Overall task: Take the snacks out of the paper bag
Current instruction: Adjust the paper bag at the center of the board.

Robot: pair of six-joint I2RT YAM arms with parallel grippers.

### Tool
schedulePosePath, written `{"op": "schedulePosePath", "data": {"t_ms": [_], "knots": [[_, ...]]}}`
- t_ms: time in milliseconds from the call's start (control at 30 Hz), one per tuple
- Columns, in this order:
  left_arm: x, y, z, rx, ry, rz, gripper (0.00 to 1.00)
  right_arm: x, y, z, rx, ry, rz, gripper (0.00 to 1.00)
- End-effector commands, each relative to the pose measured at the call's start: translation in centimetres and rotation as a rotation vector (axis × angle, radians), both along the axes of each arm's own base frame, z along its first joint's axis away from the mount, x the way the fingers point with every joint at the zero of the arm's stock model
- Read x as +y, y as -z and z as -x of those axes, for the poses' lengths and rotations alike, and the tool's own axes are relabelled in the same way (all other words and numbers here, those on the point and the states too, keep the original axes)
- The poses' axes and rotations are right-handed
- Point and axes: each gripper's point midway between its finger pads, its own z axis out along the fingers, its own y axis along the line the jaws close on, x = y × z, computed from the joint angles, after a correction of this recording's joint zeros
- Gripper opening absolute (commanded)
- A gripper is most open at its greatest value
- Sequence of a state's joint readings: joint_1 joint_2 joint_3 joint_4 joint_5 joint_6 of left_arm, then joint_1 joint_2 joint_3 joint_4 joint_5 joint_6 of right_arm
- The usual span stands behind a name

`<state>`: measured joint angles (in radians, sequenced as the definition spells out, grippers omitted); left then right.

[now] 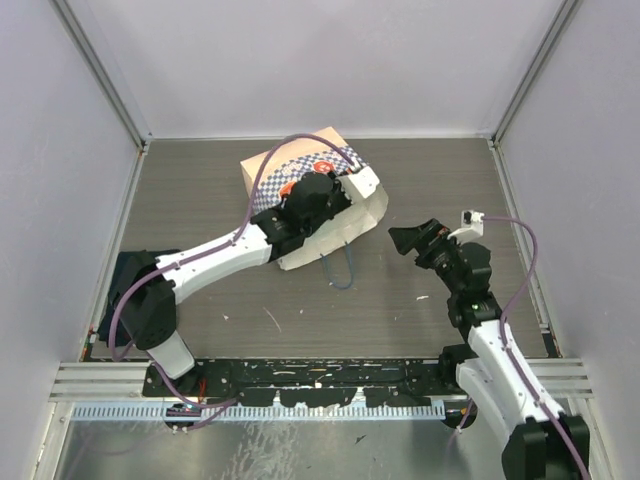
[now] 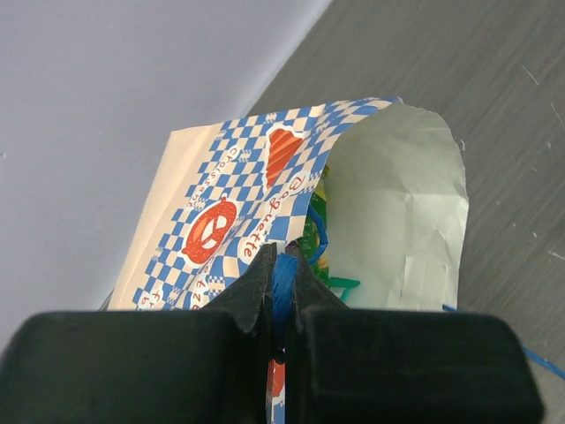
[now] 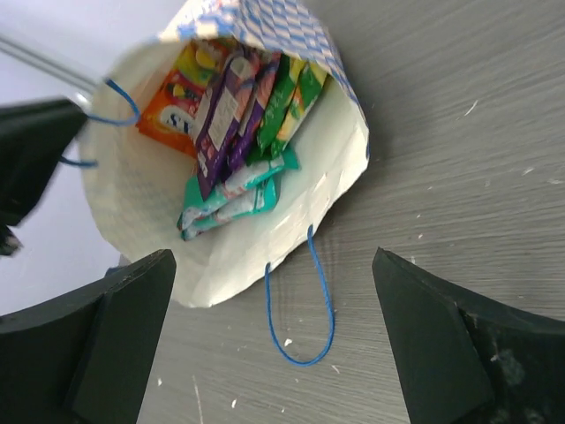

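The paper bag (image 1: pixel 285 165) lies on its side at the table's back middle, its mouth facing the right arm. My left gripper (image 1: pixel 335 188) is shut on the bag's upper blue cord handle (image 2: pixel 284 274) at the rim and holds the mouth open. In the right wrist view the bag (image 3: pixel 132 208) holds several snacks: purple packets (image 3: pixel 225 106), teal ones (image 3: pixel 234 199), an orange one (image 3: pixel 177 110) and green ones (image 3: pixel 287 102). My right gripper (image 1: pixel 410 238) is open and empty, a short way in front of the mouth (image 3: pixel 274 258). The lower handle (image 3: pixel 305 327) lies flat on the table.
A dark blue folded cloth (image 1: pixel 125 285) lies at the left edge by the left arm's base. Grey walls (image 1: pixel 320 60) close the table at the back and both sides. A metal rail (image 1: pixel 320 378) runs along the near edge.
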<state>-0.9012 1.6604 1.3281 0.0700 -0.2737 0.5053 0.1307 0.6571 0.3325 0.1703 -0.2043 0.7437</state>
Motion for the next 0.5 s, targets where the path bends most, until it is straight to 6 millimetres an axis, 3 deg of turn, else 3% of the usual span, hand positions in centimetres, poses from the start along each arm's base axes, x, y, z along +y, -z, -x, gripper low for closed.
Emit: {"op": "schedulePosePath", "data": {"t_ms": [0, 233, 400, 467], "knots": [[0.5, -6.6, -1.9, -0.055, -0.044, 0.199, 0.00, 2.8, -1.1, -1.1, -0.033, -0.136, -0.111, 1.00], [1.4, -7.5, -5.8, -0.034, -0.117, 0.262, 0.00, 4.2, 1.4, -5.5, 0.016, -0.143, -0.128, 0.92], [0.1, -8.8, -7.4, -0.041, -0.125, 0.285, 0.00, 6.4, 3.8, -9.4, 0.069, -0.112, -0.134, 0.90], [-0.5, -9.0, -7.7, -0.034, -0.119, 0.289, 0.00, 7.5, 3.5, -10.9, 0.057, -0.137, -0.170, 0.88]]}}
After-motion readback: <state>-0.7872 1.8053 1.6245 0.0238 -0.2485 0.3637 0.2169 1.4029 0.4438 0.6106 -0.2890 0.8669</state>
